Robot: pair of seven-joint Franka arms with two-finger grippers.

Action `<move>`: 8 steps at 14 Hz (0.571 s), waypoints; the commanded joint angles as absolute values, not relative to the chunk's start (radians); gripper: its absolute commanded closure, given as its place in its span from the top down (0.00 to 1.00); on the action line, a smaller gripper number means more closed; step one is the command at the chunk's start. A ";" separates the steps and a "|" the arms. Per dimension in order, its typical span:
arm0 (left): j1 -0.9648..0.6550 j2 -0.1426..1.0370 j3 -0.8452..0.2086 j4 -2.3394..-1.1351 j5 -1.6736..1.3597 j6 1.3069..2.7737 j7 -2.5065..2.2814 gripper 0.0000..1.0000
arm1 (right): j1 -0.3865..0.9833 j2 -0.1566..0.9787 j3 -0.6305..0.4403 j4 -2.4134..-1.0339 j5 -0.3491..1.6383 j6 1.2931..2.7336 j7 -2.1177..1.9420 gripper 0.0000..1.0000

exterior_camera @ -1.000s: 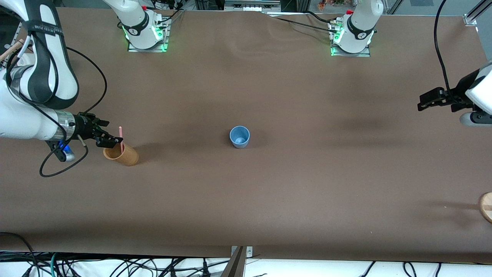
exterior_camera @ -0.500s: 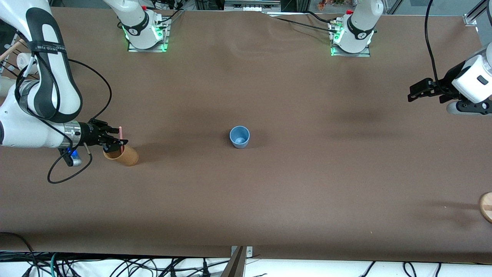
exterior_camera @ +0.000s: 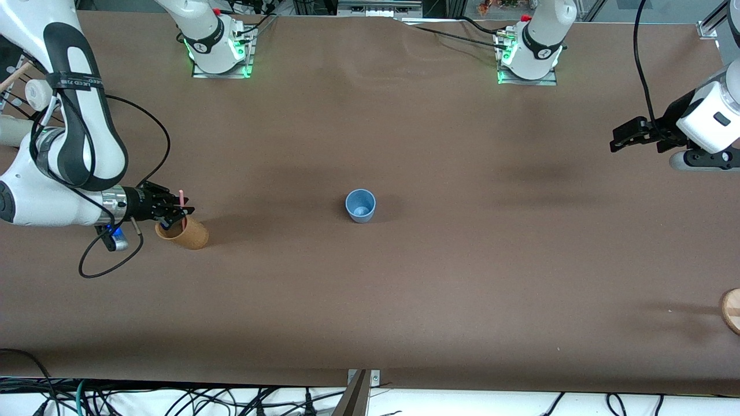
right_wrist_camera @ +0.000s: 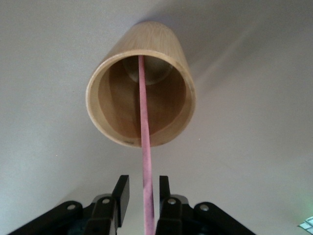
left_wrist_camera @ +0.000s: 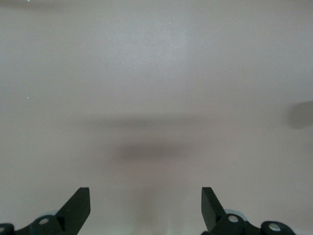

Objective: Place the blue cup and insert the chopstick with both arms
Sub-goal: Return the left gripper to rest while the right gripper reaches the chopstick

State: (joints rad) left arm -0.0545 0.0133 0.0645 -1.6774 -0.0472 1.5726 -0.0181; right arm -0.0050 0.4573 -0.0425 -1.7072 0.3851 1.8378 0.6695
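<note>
Front view, read across from the right arm's end of the table.

Right gripper point(exterior_camera: 178, 212): sits just over the mouth of the brown wooden cup point(exterior_camera: 184, 233), which stands upright on the brown table point(exterior_camera: 404, 289) near that end. The pink chopstick point(exterior_camera: 182, 203) stands in this cup, top end poking up past the black fingers. In the right wrist view the chopstick point(right_wrist_camera: 145, 156) runs straight from between the fingers point(right_wrist_camera: 121, 193) down to the cup floor, its tip resting at the bottom of the wooden cup point(right_wrist_camera: 142, 83). Jaws are narrow, one finger on each side of the stick and still closing; there is still a gap between them and it.

Blue cup point(exterior_camera: 361, 205): upright and alone at about the middle of the table, mouth up, well apart from the wooden cup and from both grippers. Nothing in it.

Left gripper point(exterior_camera: 621, 138): up in the air over bare table toward the left arm's end, well apart from the blue cup; this arm waits. The left wrist view shows its two fingertips point(left_wrist_camera: 78, 205) spread wide with only table surface between them, holding nothing.

Round wooden object point(exterior_camera: 732, 311): lies at the table's edge at the left arm's end, nearer the front camera than the left gripper; only partly in frame.
</note>
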 commanded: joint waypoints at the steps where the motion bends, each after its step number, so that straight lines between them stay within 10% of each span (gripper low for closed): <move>1: -0.063 0.024 0.074 -1.661 -0.071 1.582 -0.029 1.00 | -0.017 0.468 -0.037 -1.669 0.402 1.825 0.680 0.31; 8: -0.069 0.077 0.072 -1.595 -0.072 1.583 -0.028 1.00 | -0.025 0.469 -0.037 -1.669 0.399 1.819 0.670 0.11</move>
